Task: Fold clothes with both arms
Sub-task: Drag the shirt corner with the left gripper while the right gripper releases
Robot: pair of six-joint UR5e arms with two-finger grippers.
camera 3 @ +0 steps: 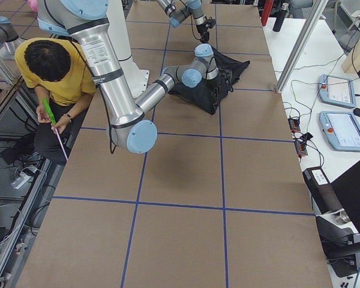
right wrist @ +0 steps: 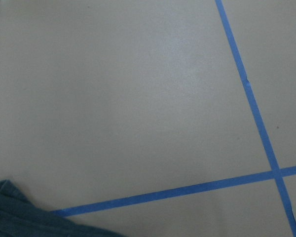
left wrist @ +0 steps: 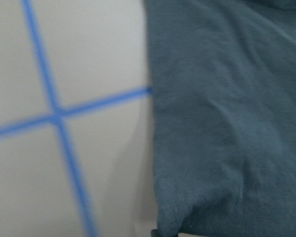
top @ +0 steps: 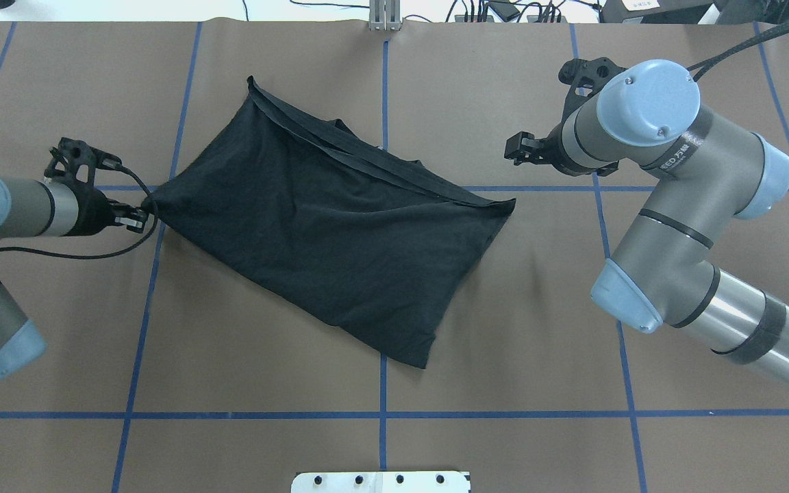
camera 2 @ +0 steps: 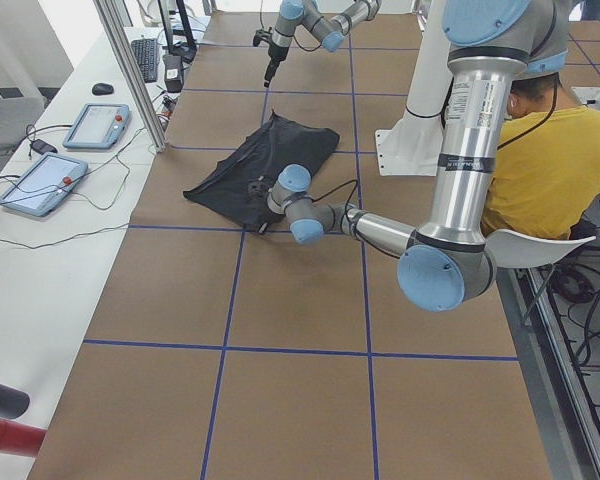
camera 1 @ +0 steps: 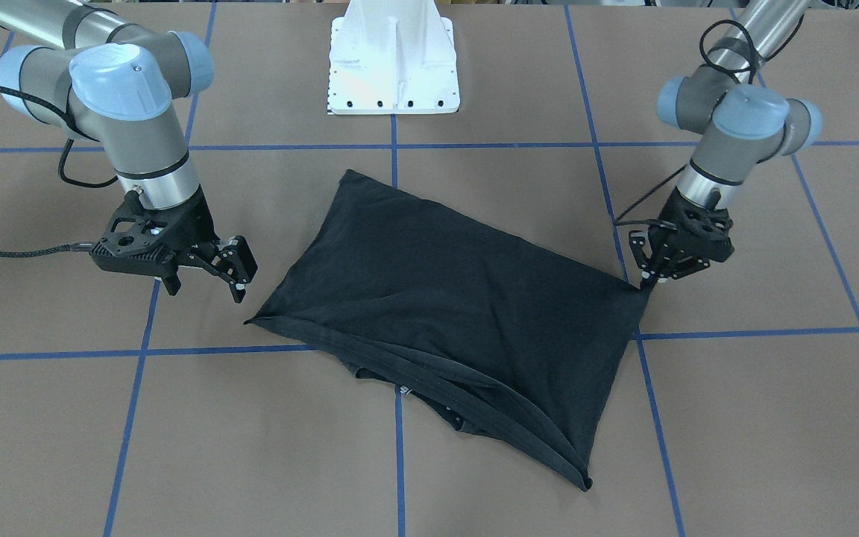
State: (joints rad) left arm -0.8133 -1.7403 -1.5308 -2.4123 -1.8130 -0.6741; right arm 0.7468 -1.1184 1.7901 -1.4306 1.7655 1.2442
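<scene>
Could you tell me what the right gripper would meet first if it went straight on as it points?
Probably the brown table, just short of the folded black T-shirt; the right gripper tilts downward with open fingers, though depth is unclear.

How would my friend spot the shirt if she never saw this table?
Find the big brown table crossed by blue tape lines. Near its middle lies the black T-shirt, folded into a crooked rectangle. It is the only soft cloth there, and the left gripper pinches one corner.

Only "EED" is legible, on the right arm's (top: pixel 668 226) black band (top: pixel 683 152).
</scene>
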